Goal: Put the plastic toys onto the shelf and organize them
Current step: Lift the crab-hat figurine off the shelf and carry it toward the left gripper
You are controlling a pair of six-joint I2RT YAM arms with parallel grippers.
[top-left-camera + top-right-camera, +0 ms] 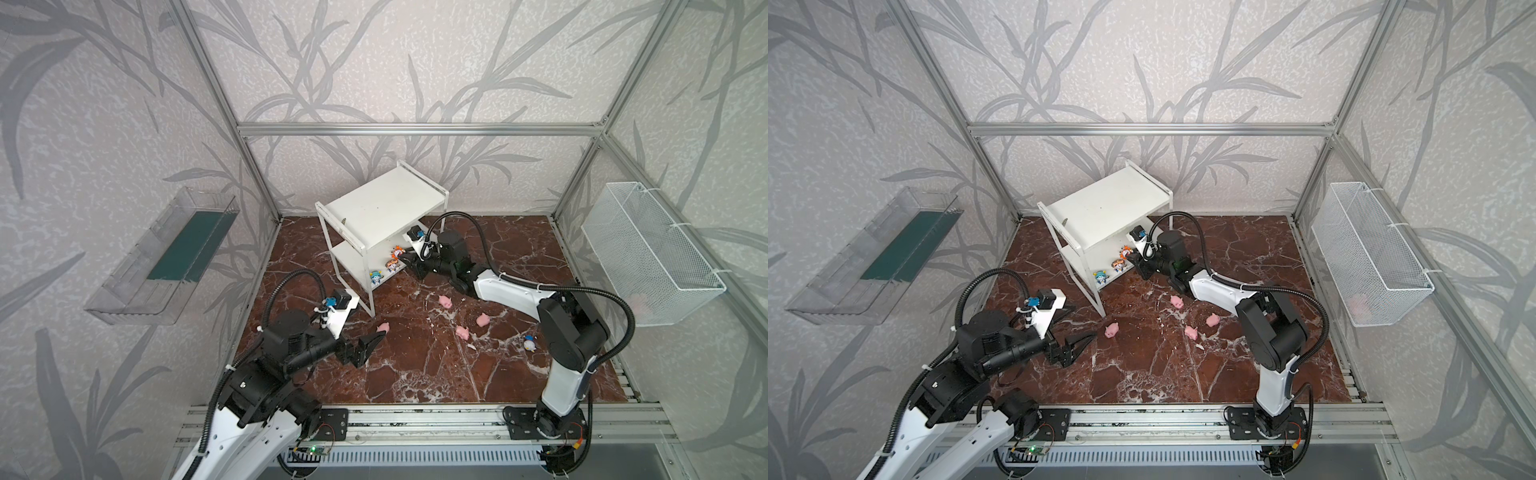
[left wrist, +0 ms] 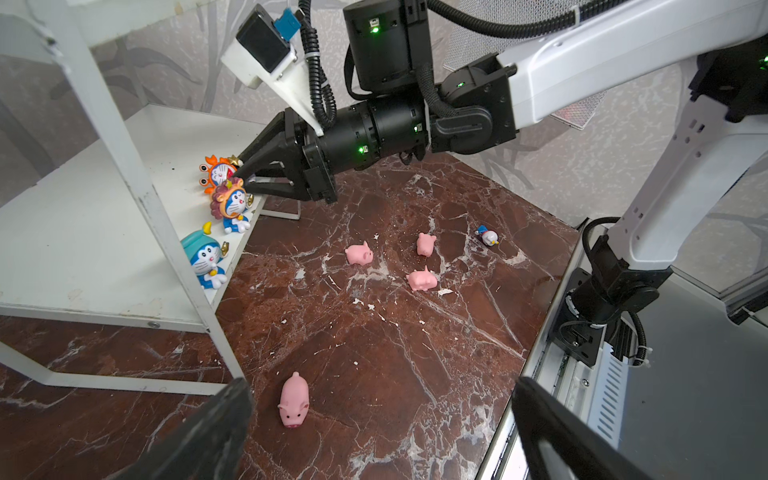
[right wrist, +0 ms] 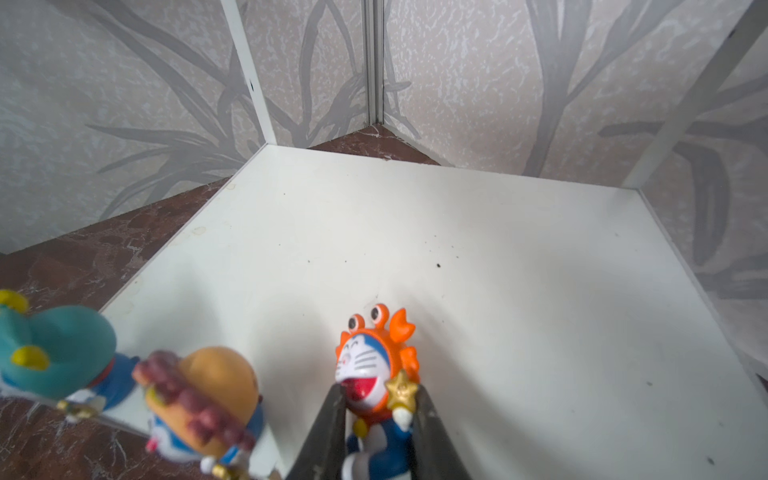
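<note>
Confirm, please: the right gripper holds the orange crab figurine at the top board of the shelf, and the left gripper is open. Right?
Not fully. The right gripper holds the orange crab figurine at the lower board of the shelf, not the top one; the left wrist view shows this. The rest stands.

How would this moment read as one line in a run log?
right fingers: shut on crab figurine, lower shelf tier | left fingers: open, empty | floor: four pigs, one blue-white figurine
</note>
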